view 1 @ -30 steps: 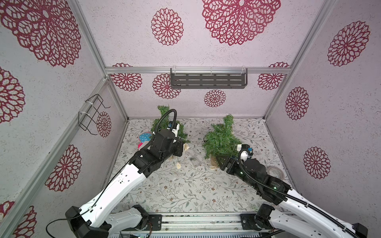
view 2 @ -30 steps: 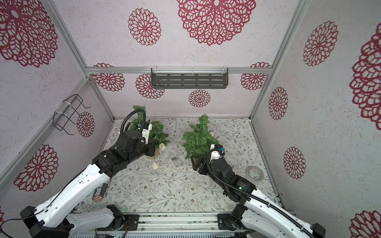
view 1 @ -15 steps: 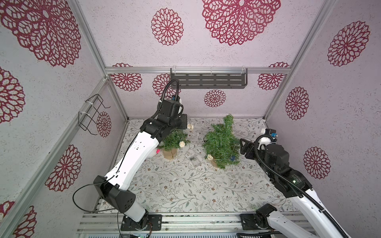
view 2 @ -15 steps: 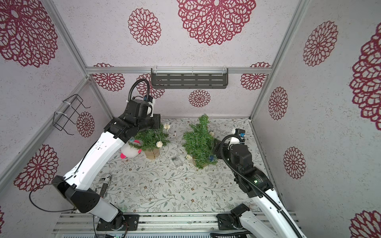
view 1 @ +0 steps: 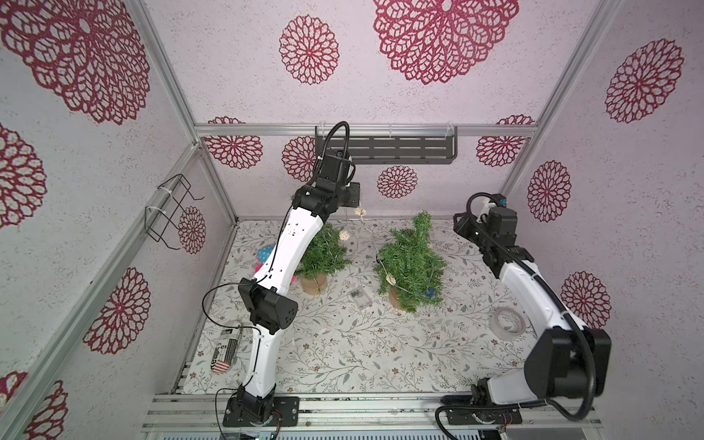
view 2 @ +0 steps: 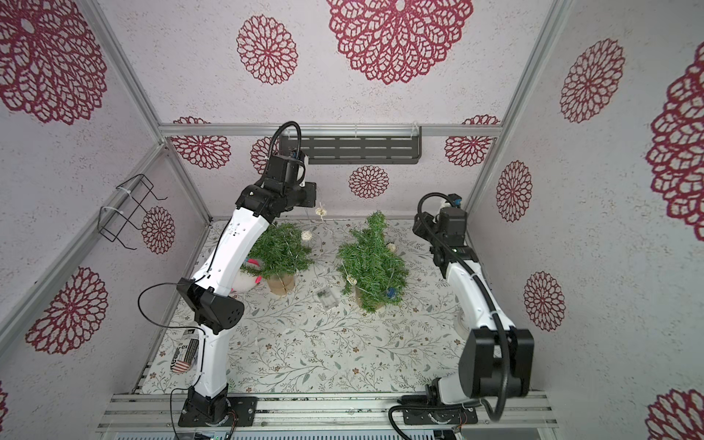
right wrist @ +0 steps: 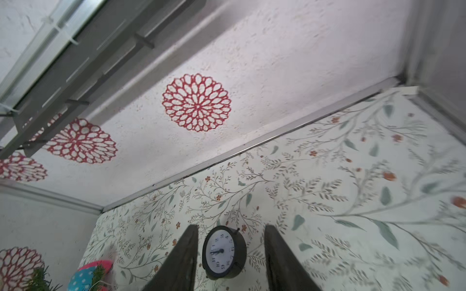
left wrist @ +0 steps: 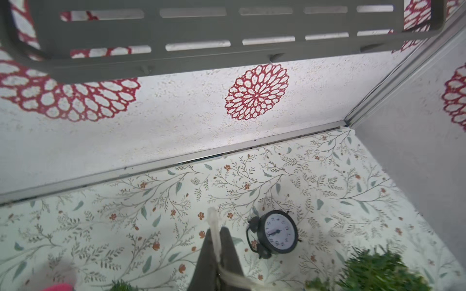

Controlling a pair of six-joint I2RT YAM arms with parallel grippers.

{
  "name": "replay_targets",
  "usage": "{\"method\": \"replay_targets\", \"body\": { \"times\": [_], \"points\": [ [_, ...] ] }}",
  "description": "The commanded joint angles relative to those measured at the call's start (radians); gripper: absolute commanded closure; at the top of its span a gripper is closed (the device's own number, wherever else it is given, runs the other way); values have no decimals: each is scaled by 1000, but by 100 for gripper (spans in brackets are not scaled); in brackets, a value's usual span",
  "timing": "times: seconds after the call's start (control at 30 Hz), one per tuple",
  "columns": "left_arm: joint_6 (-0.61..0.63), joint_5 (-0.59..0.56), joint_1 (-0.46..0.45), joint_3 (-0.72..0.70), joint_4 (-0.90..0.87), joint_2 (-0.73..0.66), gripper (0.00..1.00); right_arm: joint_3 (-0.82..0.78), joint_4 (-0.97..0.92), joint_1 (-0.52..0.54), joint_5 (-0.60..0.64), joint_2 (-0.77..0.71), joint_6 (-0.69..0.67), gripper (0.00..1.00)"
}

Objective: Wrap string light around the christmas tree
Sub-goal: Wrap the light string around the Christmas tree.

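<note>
Two small green christmas trees in paper-wrapped pots stand mid-table, the left tree [view 1: 324, 253] and the right tree [view 1: 411, 263]. The string light [view 1: 360, 210], a thin wire with pale woven balls, hangs from my left gripper [view 1: 353, 197] past the left tree to the right tree, where a ball [view 1: 390, 280] rests in the branches. Its clear battery box [view 1: 360, 297] lies between the pots. The left gripper is raised near the back wall, shut on the string light [left wrist: 215, 234]. My right gripper [right wrist: 229, 254] hovers right of the right tree, open and holding nothing.
A small black alarm clock [left wrist: 274, 233] stands behind the trees. A tape roll [view 1: 508, 322] lies right, a can [view 1: 226, 348] front left, a plush toy [view 2: 247, 280] behind my left arm. A grey shelf [view 1: 384, 150] and a wire rack [view 1: 171, 209] hang on the walls.
My left arm has risen from the left tree towards the back wall, lifting the string light. My right arm has pulled back from the right tree, and its jaws have narrowed.
</note>
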Motion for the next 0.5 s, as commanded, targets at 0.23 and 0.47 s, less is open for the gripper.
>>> {"method": "replay_targets", "body": {
  "times": [0.23,0.47],
  "points": [
    [459,206,-20,-255,718,-13,100,85,212,77,-408,197,-207,60],
    [417,311,-16,-170,1025,120,100,163,226,84,-564,298,-315,57]
  ]
}}
